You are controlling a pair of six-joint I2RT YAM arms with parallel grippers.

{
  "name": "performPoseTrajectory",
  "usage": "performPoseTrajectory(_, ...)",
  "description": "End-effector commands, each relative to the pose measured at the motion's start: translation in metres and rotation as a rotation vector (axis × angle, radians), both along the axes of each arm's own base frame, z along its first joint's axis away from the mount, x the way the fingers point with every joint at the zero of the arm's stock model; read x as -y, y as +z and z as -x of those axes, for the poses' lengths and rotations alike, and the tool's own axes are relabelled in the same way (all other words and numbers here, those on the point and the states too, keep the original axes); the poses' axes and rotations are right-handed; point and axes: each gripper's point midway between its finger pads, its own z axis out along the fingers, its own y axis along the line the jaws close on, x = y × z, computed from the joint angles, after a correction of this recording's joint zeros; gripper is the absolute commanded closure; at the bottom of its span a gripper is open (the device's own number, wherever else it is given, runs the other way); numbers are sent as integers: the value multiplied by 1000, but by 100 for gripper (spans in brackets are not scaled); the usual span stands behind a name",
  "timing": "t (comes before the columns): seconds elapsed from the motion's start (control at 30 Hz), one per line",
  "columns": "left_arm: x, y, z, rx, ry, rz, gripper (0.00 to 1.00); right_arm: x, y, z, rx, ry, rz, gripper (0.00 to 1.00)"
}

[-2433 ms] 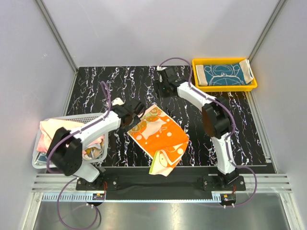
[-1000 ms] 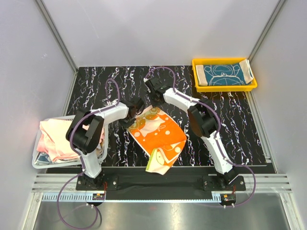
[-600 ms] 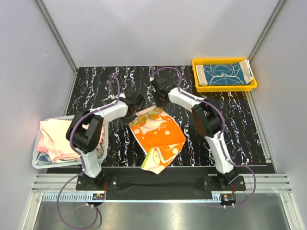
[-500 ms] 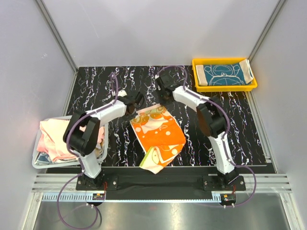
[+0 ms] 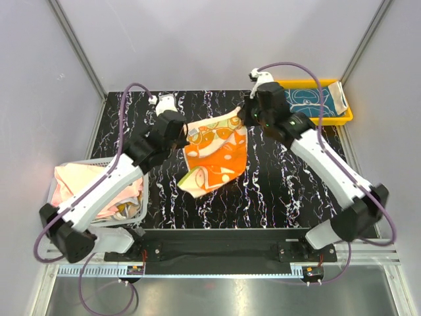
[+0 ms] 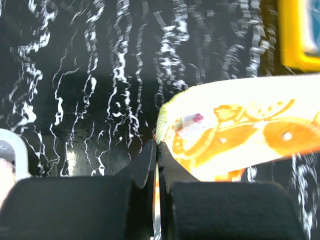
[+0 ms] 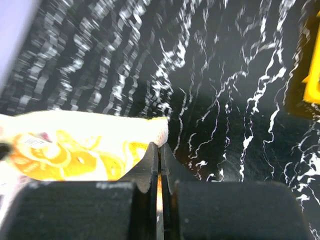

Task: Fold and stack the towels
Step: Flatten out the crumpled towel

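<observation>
An orange-and-cream towel (image 5: 214, 151) hangs spread above the black marbled table (image 5: 289, 184), held up by two upper corners. My left gripper (image 5: 185, 129) is shut on its left corner; in the left wrist view the left gripper (image 6: 159, 147) pinches the towel (image 6: 240, 132) at its edge. My right gripper (image 5: 241, 113) is shut on the right corner; in the right wrist view the right gripper (image 7: 160, 146) clamps the towel (image 7: 80, 145). The lower part droops, folded up near the bottom left. A teal towel (image 5: 309, 99) with cream border lies in the yellow tray (image 5: 309, 121).
A white mesh basket (image 5: 141, 207) at the left edge holds pale pink and other towels (image 5: 72, 184). The yellow tray sits at the back right corner, partly behind my right arm. Grey walls enclose the table on three sides.
Both grippers closed on the orange towel's far corners and lifted it off the table toward the back. It now hangs spread between them instead of lying flat.
</observation>
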Motion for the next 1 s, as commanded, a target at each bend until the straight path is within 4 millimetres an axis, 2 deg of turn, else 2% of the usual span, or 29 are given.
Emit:
performPoseTrajectory(0.0, -5, 39, 21, 95, -78, -80, 100, 6, 30, 25, 61, 10, -62, 100)
performPoseTrajectory(0.03, -7, 56, 29, 131, -84, -60, 100, 12, 50, 37, 102, 18, -88, 100)
performPoseTrajectory(0.1, -3, 72, 42, 174, -134, -63, 100, 16, 68, 50, 133, 33, -114, 100)
performPoseTrajectory(0.13, -3, 81, 47, 192, -145, -51, 100, 22, 82, 62, 158, 40, -135, 100)
performPoseTrajectory(0.17, -6, 99, 56, 223, -160, -21, 100, 24, 90, 68, 171, 47, -143, 100)
performPoseTrajectory(0.4, 0, 166, 100, 348, -315, 117, 100, 44, 153, 115, 275, 85, -240, 100)
performPoseTrajectory(0.47, 2, 178, 108, 364, -344, 146, 100, 48, 166, 126, 289, 98, -266, 100)
performPoseTrajectory(0.5, 1, 192, 114, 385, -360, 175, 100, 52, 180, 133, 318, 102, -286, 100)
performPoseTrajectory(0.6, 2, 209, 125, 408, -400, 211, 100, 53, 201, 147, 344, 136, -326, 100)
performPoseTrajectory(0.63, -1, 220, 130, 430, -407, 232, 100, 53, 204, 152, 345, 146, -333, 100)
performPoseTrajectory(0.8, -10, 245, 142, 484, -425, 301, 100, 62, 233, 171, 393, 156, -402, 100)
performPoseTrajectory(0.87, -13, 247, 139, 490, -400, 297, 100, 63, 236, 170, 392, 142, -405, 100)
performPoseTrajectory(0.97, -13, 241, 127, 477, -345, 268, 100, 62, 231, 155, 376, 101, -386, 100)
